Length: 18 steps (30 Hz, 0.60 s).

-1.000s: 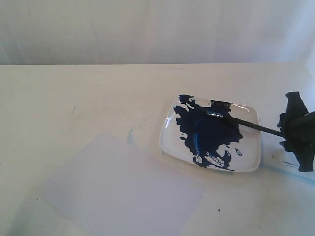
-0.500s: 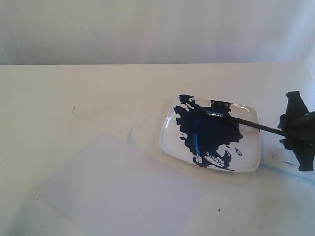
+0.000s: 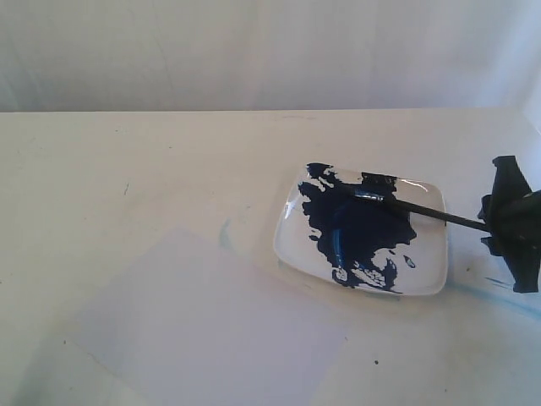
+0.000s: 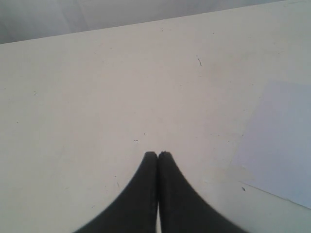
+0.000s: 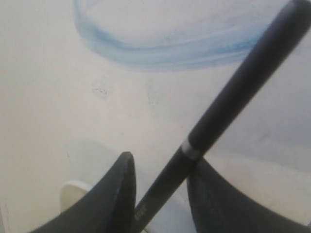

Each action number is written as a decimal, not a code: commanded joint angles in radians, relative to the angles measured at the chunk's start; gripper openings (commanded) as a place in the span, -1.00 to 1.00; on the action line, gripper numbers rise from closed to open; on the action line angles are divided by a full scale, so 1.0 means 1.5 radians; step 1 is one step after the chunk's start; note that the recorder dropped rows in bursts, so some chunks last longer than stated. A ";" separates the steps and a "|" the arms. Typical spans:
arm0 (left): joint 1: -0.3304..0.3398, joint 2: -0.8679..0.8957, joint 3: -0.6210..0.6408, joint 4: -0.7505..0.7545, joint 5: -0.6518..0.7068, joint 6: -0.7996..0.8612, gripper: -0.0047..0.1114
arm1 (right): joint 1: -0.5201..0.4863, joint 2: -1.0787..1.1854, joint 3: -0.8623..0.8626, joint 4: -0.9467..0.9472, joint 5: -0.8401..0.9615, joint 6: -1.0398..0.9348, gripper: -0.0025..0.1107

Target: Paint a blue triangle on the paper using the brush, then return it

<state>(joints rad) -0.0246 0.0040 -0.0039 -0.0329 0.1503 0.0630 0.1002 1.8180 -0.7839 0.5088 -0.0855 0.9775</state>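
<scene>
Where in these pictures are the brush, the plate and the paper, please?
brush [image 3: 439, 215], exterior view, on the middle of its black handle.
plate [image 3: 289, 247], exterior view, on its bare white left edge.
paper [image 3: 211, 330], exterior view, on the middle of the sheet.

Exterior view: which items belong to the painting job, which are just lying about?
Job: brush; paper, blank; plate of blue paint; right gripper, around the brush handle.
Lying about: pale-blue smears on the table; left gripper, shut, empty.
</scene>
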 commanded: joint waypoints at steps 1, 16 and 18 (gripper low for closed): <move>0.002 -0.003 0.003 -0.002 -0.001 -0.001 -0.92 | 0.002 0.000 0.000 -0.004 -0.009 0.005 -0.37; 0.002 -0.003 0.003 -0.002 -0.001 -0.001 -0.92 | 0.002 0.000 0.000 -0.006 -0.011 0.004 -0.49; 0.002 -0.003 0.003 -0.002 -0.001 -0.001 -0.92 | 0.002 0.000 0.000 -0.006 -0.011 0.004 -0.49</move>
<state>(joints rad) -0.0246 0.0040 -0.0039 -0.0329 0.1503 0.0630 0.1002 1.8180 -0.7839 0.5088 -0.0872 0.9828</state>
